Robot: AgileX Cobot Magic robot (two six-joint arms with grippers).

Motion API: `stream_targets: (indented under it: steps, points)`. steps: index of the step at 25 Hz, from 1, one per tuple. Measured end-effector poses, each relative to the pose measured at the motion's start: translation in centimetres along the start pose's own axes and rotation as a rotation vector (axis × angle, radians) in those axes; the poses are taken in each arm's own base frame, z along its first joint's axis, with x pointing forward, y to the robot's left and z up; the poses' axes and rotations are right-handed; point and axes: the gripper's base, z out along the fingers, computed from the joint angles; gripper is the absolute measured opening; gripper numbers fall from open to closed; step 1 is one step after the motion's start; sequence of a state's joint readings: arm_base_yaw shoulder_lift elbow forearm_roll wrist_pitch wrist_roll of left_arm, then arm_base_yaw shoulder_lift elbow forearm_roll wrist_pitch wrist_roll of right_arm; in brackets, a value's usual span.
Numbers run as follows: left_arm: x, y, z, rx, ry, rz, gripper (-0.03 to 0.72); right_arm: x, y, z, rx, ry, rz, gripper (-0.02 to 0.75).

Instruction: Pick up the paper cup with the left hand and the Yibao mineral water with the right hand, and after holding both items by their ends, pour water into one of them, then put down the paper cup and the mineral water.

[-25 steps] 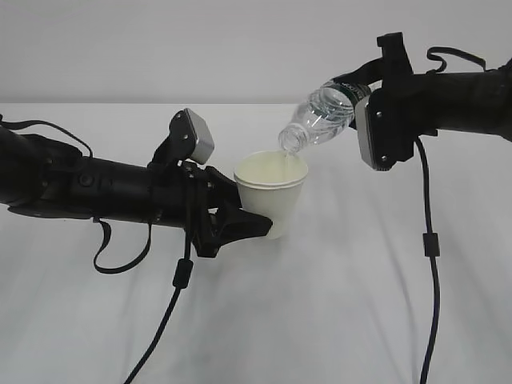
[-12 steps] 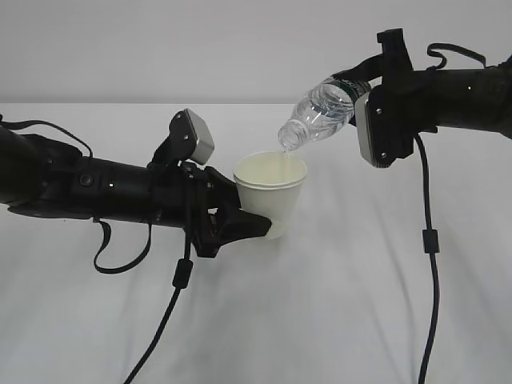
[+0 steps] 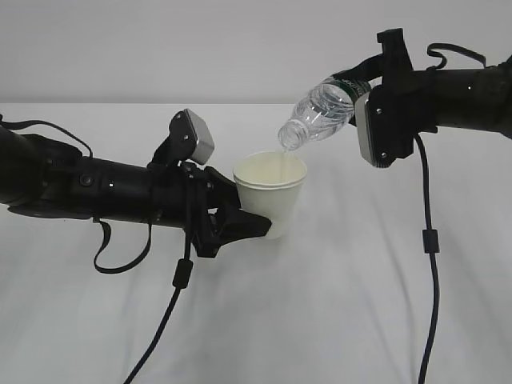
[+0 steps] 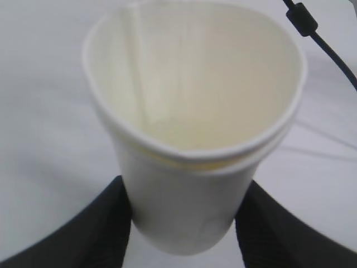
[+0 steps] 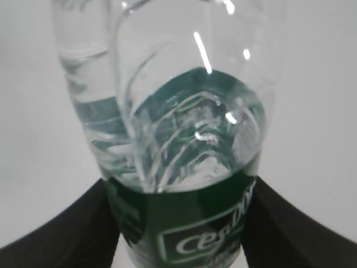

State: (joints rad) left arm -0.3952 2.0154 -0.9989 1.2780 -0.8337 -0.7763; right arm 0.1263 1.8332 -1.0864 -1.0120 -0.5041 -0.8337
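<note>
Left gripper [image 3: 254,226] clamping low on the paper cup [image 3: 272,192], fingers [image 4: 106,223] part-spread either side of the cup's base, holding it upright and lifted off the table [image 3: 320,320]. Right gripper [image 3: 362,96] gripping the Yibao mineral water [image 3: 320,112] by the green label band near its bottom end, jaws part-open to bottle width, bottle tipped neck-down toward the left gripper. Bottle mouth hanging just above the cup rim, on the side away from the left gripper; thin stream seeming to run into the cup, too faint to be sure.

Handling, judging only: cup looking thin and soft, rim already squashed to an oval in the left wrist view, seemingly two cups nested. Squeezing harder likely buckling the wall, so keeping hold low at the stiffer base looking right. Getting heavier as water goes in, light otherwise. Bottle: ribbed thin plastic, springy, smooth, possibly slippery; label band giving the better purchase. Weight shifting toward the neck while tipped, so slipping out forward being the risk. Capless, so any tilt spilling.

Against the frame a second earlier: bottle neck sitting very slightly higher and further from the left gripper, barely a change. Cup and left gripper not moving. Both grips staying at the same width. Pour step looking mid-way; putting both down not yet done.
</note>
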Motion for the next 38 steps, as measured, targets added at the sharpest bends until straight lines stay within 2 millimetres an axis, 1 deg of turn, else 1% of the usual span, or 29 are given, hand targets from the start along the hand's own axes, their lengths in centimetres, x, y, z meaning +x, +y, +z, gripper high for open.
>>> stream_targets:
  steps: [38]
  points:
    - [-0.07,-0.07,0.0,0.008,-0.008,-0.001,0.392,0.0,0.0,0.0,0.0,0.0,0.0,0.456]
